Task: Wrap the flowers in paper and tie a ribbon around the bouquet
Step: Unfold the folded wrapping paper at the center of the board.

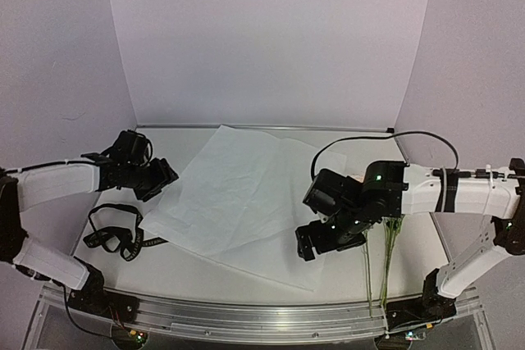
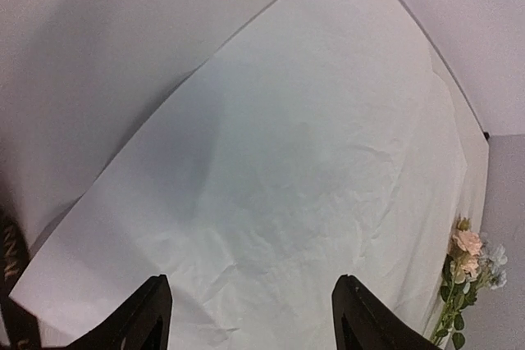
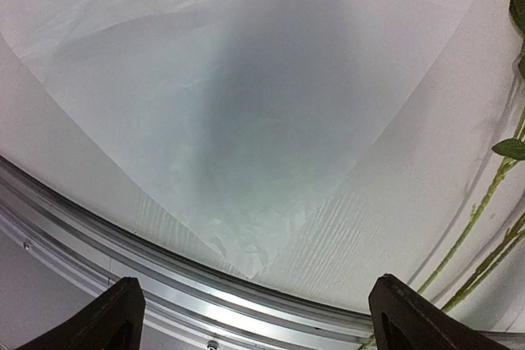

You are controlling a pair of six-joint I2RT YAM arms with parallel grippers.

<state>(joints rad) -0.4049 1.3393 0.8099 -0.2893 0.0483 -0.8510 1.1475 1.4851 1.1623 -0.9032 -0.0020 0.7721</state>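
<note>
**Paper** (image 1: 238,194): one white sheet, flat on the desk (image 1: 213,276), turned cornerwise. Its near corner points at the metal rail (image 3: 164,280) along the front edge. Lightly creased, not yet folded.

**Flowers** (image 1: 387,256): lying on the bare desk just beside the sheet's right edge, not on it. Stems run toward the front and the blooms lie farther back.

**Ribbon** (image 1: 115,235): loose black loop on the desk, left of the sheet. One end reaches close to the sheet's edge.

**Left pincer** (image 2: 250,293): fingers apart with nothing between them, low at the sheet's left side.

**Right pincer** (image 3: 256,284): fingers spread wide and empty, above the sheet's near corner.

**Status:** wrapping not begun; the flowers probably have to go onto the sheet first.

**Hazards:**
- The thin stems lie flat, so a pinch may miss, or lift one stem and leave the rest.
- A finger grazing the light sheet could drag or crumple it, or push the near corner over the rail.
- The left arm could snag the ribbon loop.
</note>
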